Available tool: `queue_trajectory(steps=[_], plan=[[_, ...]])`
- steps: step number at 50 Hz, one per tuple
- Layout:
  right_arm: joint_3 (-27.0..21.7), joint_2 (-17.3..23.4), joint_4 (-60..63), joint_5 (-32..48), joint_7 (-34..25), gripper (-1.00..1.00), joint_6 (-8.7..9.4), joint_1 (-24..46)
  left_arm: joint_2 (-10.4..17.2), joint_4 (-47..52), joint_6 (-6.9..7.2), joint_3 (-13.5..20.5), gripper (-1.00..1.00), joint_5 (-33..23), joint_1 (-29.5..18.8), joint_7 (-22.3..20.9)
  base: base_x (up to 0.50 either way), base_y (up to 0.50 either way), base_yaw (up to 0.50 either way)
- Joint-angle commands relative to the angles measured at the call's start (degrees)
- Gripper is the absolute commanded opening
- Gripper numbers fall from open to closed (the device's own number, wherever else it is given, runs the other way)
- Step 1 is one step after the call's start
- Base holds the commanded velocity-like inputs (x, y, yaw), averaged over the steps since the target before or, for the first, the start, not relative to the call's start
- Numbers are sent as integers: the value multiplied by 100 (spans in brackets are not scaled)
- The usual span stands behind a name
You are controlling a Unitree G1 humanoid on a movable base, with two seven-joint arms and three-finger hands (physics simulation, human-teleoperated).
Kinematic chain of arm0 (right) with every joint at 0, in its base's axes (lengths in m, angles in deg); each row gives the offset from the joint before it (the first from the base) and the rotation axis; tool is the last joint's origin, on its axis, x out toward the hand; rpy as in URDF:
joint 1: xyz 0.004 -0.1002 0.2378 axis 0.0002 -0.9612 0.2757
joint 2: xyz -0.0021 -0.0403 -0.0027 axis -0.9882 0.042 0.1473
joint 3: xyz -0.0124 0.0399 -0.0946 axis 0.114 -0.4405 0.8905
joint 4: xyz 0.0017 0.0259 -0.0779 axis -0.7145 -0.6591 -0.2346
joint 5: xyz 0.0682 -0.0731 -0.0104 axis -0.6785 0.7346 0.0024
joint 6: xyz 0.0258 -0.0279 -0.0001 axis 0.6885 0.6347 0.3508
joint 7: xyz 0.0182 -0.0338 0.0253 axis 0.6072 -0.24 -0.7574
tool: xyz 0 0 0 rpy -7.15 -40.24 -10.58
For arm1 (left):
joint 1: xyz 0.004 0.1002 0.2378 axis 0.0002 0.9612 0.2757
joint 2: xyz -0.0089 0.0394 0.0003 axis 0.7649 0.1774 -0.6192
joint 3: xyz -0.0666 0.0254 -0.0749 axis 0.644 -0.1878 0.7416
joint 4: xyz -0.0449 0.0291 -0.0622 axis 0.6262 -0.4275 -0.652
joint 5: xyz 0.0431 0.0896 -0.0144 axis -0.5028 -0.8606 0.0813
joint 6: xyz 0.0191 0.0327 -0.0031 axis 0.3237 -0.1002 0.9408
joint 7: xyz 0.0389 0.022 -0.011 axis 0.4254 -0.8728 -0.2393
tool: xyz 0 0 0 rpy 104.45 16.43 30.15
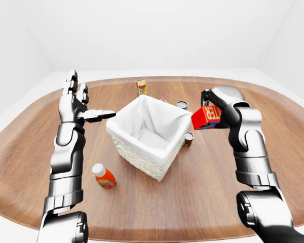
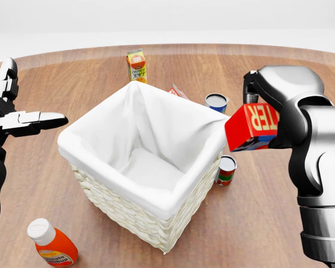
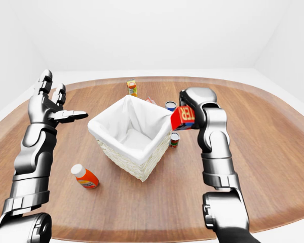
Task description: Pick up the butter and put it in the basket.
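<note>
The butter (image 2: pixel 251 127) is a red box with white letters. My right hand (image 2: pixel 257 97) is shut on it and holds it in the air just beside the basket's right rim. The basket (image 2: pixel 123 209) is white wicker with a white cloth lining and stands in the middle of the wooden table; its inside looks empty. My left hand (image 2: pixel 14 114) is open and empty, raised at the left of the basket, apart from it.
An orange juice carton (image 2: pixel 137 65) stands above the basket. A blue-rimmed can (image 2: pixel 216 102) and a small can (image 2: pixel 226 170) stand at the basket's right. A ketchup bottle (image 2: pixel 53 245) stands at lower left. A small red-white packet (image 2: pixel 177 91) shows behind the basket.
</note>
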Motion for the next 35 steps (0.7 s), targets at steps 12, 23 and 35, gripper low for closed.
queue_trajectory(steps=[12, 23, 35], plan=[[39, -238, 475, -401, 308, -100, 0, 537, 35, -42, 0, 20, 100, 53, -32, 13, 0, 0, 0], [226, -411, 159, -905, 899, -100, 0, 769, 47, -110, 0, 29, 100, 75, -34, 10, 0, 0, 0], [389, -704, 171, -1204, 1359, -100, 0, 849, 68, -142, 0, 60, 100, 105, 7, 36, 0, 0, 0]])
